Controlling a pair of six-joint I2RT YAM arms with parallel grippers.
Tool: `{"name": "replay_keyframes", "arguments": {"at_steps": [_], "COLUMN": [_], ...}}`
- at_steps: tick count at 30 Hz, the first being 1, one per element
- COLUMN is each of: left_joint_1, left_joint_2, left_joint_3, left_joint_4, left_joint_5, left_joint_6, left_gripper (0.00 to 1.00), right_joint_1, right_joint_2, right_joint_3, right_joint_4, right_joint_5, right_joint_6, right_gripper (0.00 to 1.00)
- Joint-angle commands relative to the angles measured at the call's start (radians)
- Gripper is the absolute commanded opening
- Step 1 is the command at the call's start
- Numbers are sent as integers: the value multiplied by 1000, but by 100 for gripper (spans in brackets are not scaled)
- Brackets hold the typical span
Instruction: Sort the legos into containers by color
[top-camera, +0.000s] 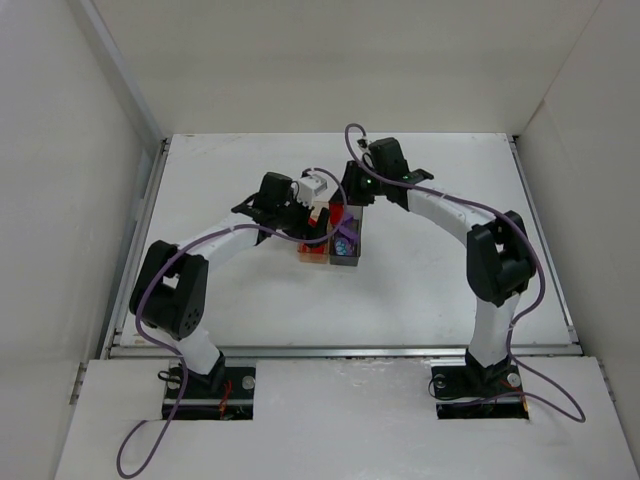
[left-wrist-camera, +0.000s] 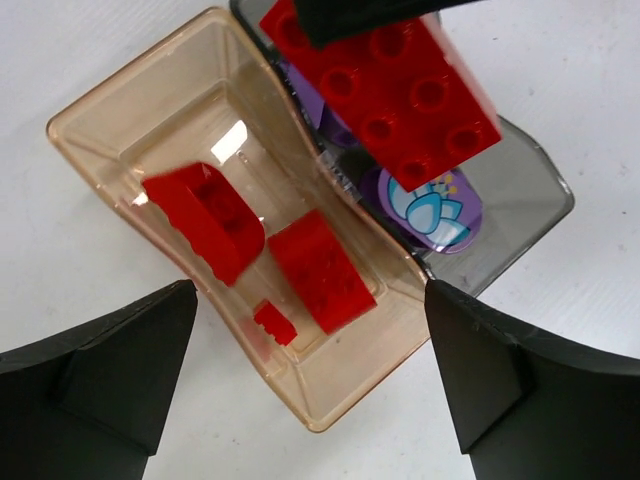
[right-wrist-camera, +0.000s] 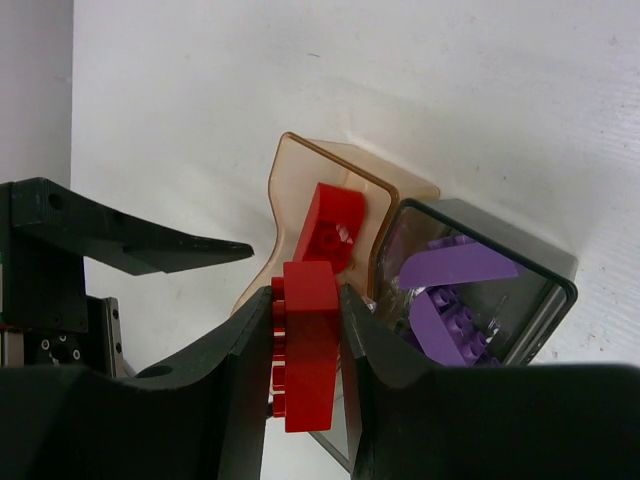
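The orange-tan bin (left-wrist-camera: 120, 110) and the dark grey bin (left-wrist-camera: 530, 190) stand side by side, touching. The orange bin holds a large red brick (left-wrist-camera: 205, 220), a second red brick (left-wrist-camera: 320, 270) and a tiny red one (left-wrist-camera: 275, 322). The grey bin holds purple bricks (right-wrist-camera: 455, 265) and a purple piece with a flower print (left-wrist-camera: 430, 210). My right gripper (right-wrist-camera: 306, 300) is shut on a red brick (right-wrist-camera: 312, 350), also in the left wrist view (left-wrist-camera: 395, 85), and holds it above the line where the bins meet. My left gripper (left-wrist-camera: 310, 380) is open and empty above the orange bin's near end.
In the top view both bins, orange (top-camera: 313, 252) and grey (top-camera: 346, 250), stand mid-table, with the left gripper (top-camera: 316, 225) and right gripper (top-camera: 347, 203) crowded close above them. White walls enclose the table on three sides.
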Motion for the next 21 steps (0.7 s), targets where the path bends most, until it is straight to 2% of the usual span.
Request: {"name": "replay_keyframes", "arguments": {"at_steps": [1, 6, 11, 15, 16, 18, 19, 21], "left_joint_1": [2, 2, 31, 61, 61, 61, 61, 61], "left_joint_2": [-54, -94, -157, -255, -269, -295, -318, -339], "left_joint_3": [33, 135, 172, 148, 137, 125, 102, 87], "left_joint_4": [-35, -197, -285, -296, -286, -275, -261, -247], "left_joint_5": [-48, -120, -272, -350, -364, -397, -424, -455], "left_joint_6": [-21, -52, -133, -214, -214, -237, -237, -248], "left_gripper": [96, 99, 99, 99, 99, 99, 99, 99], "right_joint_1": [9, 46, 81, 91, 100, 100, 110, 110], "right_joint_2": [0, 18, 92, 117, 126, 126, 126, 117], "right_joint_3": [48, 69, 121, 132, 132, 141, 141, 154], "right_joint_4": [36, 45, 54, 54, 54, 54, 54, 54], "right_joint_5": [6, 40, 83, 98, 98, 98, 98, 89], "right_joint_6": [6, 6, 16, 30, 30, 30, 30, 30], "right_gripper": [0, 0, 2, 34, 50, 64, 76, 84]}}
